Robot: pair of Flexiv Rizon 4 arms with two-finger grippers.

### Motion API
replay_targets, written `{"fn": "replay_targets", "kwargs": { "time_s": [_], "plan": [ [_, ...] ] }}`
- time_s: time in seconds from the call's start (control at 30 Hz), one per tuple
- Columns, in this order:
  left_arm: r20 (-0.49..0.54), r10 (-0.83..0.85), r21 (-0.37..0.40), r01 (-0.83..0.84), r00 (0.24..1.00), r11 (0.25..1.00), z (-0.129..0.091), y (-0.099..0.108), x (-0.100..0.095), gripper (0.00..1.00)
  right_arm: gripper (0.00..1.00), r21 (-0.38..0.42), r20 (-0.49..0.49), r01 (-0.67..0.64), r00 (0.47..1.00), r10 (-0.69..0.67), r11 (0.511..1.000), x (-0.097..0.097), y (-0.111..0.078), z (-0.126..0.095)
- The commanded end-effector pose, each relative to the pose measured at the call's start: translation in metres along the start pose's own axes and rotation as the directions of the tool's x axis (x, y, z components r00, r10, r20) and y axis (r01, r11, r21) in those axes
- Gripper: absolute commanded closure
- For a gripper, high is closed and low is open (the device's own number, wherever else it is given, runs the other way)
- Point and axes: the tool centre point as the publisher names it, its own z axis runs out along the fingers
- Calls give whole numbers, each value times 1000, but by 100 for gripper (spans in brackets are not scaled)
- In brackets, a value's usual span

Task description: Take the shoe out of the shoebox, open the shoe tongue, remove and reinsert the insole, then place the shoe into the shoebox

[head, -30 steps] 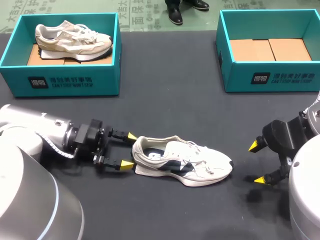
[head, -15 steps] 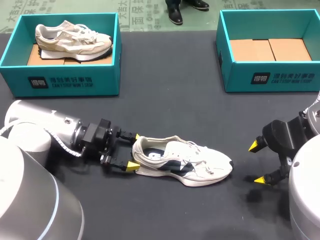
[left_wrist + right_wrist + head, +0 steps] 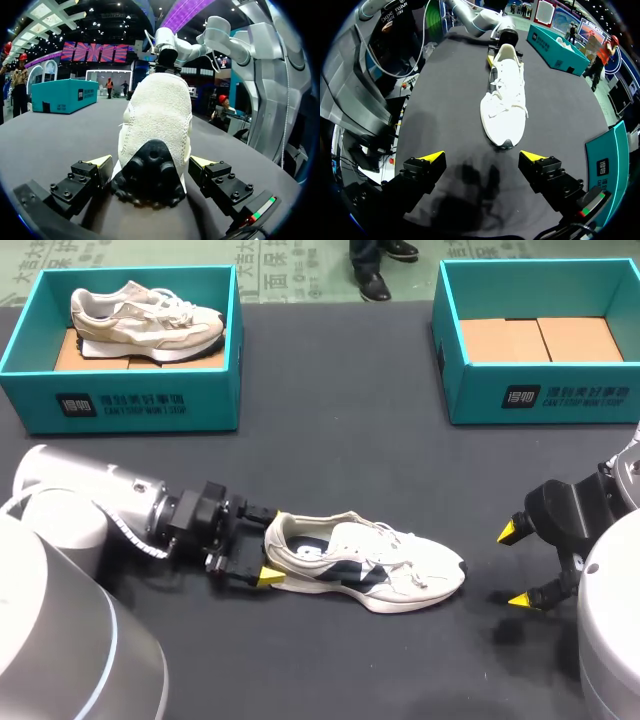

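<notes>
Tabletop first: from the head view the dark table (image 3: 340,460) carries two teal boxes along its far edge. The left shoebox (image 3: 140,405) holds a beige sneaker (image 3: 145,320); the right shoebox (image 3: 545,395) shows only its cardboard floor (image 3: 540,340). A white sneaker (image 3: 365,565) lies on its sole in the near middle, heel toward my left. My left arm (image 3: 100,505) lies low across the table, and the left gripper (image 3: 268,545) sits at the heel, one finger on each side. My right arm (image 3: 580,515) is at the right edge. The right gripper (image 3: 514,566) hangs spread wide, well apart from the toe.

In the left wrist view, the left gripper (image 3: 151,162) has its fingers apart, with the white sneaker (image 3: 157,115) heel between them. Both tips sit just beside the heel, and I see no firm squeeze. The shoe runs straight ahead over the table (image 3: 60,130).

In the right wrist view, the right gripper (image 3: 482,156) is agape above bare table (image 3: 450,100). The white sneaker (image 3: 505,100) lies ahead with its toe nearest, clear of the tips. The left gripper (image 3: 507,37) is at its far end.
</notes>
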Motion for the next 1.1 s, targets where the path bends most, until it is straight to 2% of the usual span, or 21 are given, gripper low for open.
{"fn": "replay_targets", "kwargs": {
  "time_s": [0.03, 1.1],
  "plan": [
    [8, 2, 3, -2, 1000, 1000, 7, 1, 3, 0, 0, 1, 4, 0, 1000, 0, 1000, 2, 0, -1],
    [39, 24, 32, -25, 999, 999, 36, 0, 9, 0, 0, 1, 4, 0, 1000, 0, 1000, 2, 0, -1]
  ]
}}
